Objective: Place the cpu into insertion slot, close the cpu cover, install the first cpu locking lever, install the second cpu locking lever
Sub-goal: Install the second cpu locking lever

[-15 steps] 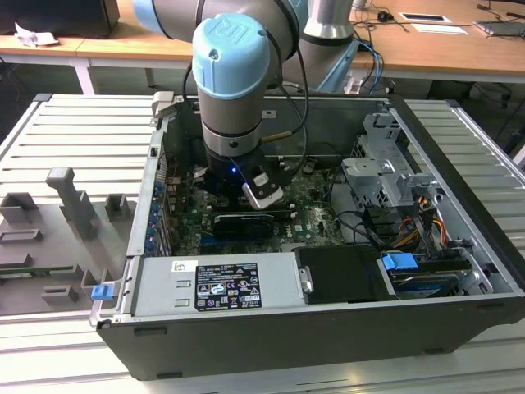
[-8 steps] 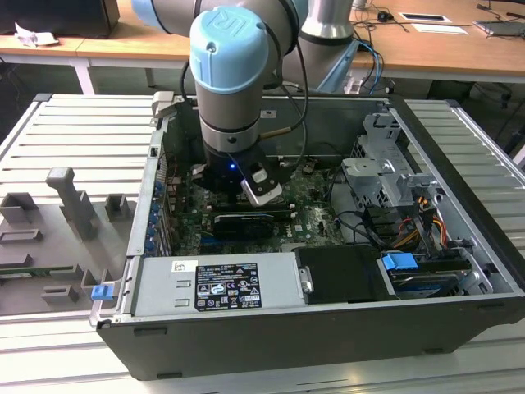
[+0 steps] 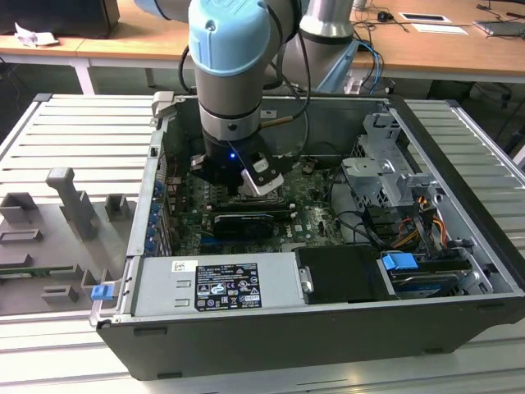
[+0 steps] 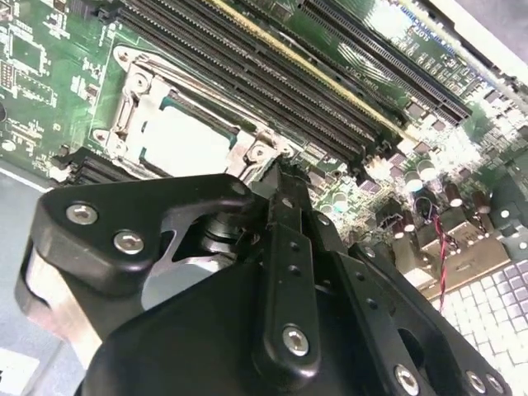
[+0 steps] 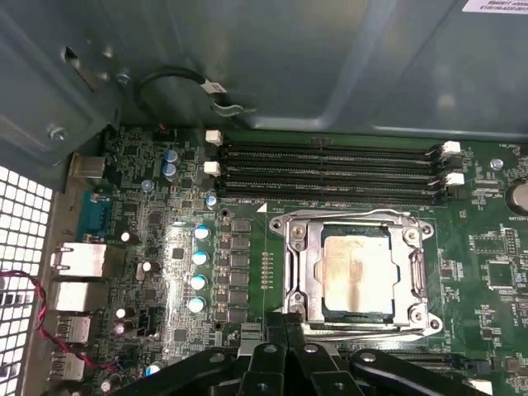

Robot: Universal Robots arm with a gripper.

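The cpu, a pale silvery square, lies in the socket on the green motherboard, and the insertion slot is hidden under it. The cpu cover, a silvery metal frame, lies flat around it. In the second wrist view the cpu and cover sit just beyond my black fingers. My gripper hovers at the socket's near edge with its fingers pressed together and nothing visible between them. Its tip is at the cover's corner. In the exterior view the gripper reaches down inside the open computer case.
Long black memory slots run beside the socket. The case wall rises just beyond them. A black card, the power supply and a drive cage crowd the case. Grey fixtures stand at the exterior view's left.
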